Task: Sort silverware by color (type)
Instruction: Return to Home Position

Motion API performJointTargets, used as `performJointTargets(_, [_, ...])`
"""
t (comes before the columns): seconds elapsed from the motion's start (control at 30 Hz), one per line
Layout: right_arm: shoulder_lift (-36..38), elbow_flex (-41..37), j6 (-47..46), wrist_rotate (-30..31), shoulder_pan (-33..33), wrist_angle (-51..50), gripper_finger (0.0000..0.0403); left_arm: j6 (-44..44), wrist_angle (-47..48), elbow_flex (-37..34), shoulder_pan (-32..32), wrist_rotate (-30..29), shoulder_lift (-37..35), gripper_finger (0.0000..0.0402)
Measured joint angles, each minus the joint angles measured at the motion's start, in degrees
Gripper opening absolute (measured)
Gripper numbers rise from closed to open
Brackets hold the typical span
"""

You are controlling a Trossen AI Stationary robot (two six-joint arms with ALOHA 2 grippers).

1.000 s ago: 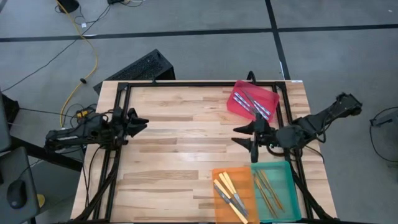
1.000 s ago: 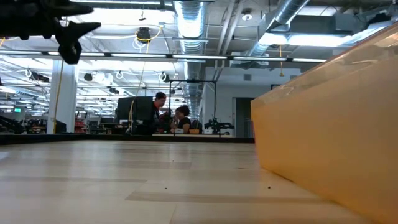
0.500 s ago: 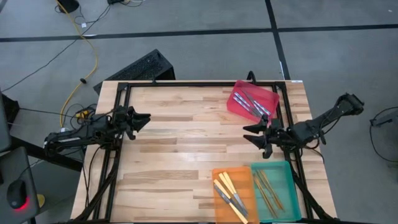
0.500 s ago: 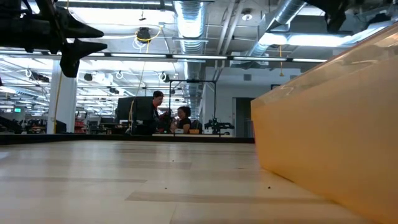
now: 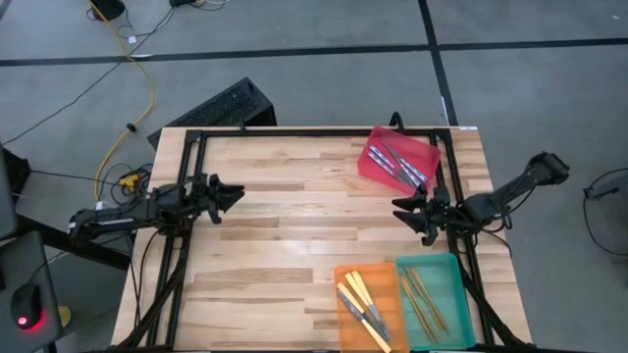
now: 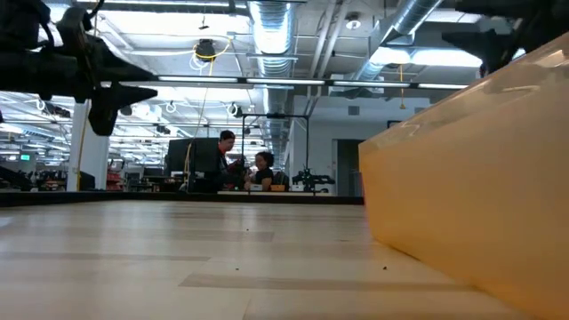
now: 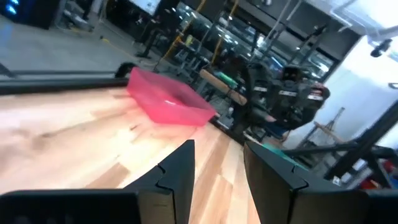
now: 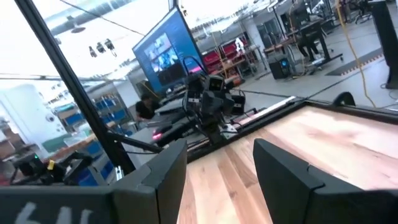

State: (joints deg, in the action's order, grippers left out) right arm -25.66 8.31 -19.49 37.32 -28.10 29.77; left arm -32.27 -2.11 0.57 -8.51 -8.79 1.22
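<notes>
Your left gripper (image 5: 234, 192) hangs over the left part of the table (image 5: 285, 235), pointing toward the middle. In the left wrist view its fingers (image 7: 178, 177) stand spread, with a plain gap between them and nothing in it. In the low view it shows at the top left, well above the wood. On the floor beyond the table's far edge you have a large black box.

All the silverware you can see lies in three trays on the table's right side. At the near edge, the orange tray (image 5: 389, 278) holds the yellow-handled pieces (image 5: 361, 306), lying roughly lengthwise. In the low view its wall fills the right of the picture. At the far right corner, the red tray (image 5: 370, 164) sits at a slant and holds the silver-grey pieces (image 5: 400, 165).

Your right gripper (image 5: 410, 220) hangs over the table between the red tray and the two near trays, pointing toward the middle. In the right wrist view its fingers (image 8: 163, 180) are spread apart and hold nothing.

Just beside the orange tray, on its right, the teal tray (image 5: 454, 294) holds the tan pieces (image 5: 422, 299).
</notes>
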Motion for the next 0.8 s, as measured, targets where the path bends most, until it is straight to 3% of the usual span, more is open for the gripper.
performJointTargets(0.23, [3.32, -7.74, -0.14, 0.17, 0.0, 5.72, 0.0208, 1.53, -1.67, 0.08, 0.02, 0.63, 0.82, 0.0122])
performJointTargets(0.8, [2.37, -7.84, -1.42, 0.41, 3.22, -5.76, 0.0207, 3.61, -0.48, 0.01, 0.11, 0.66, 1.39, 0.0122])
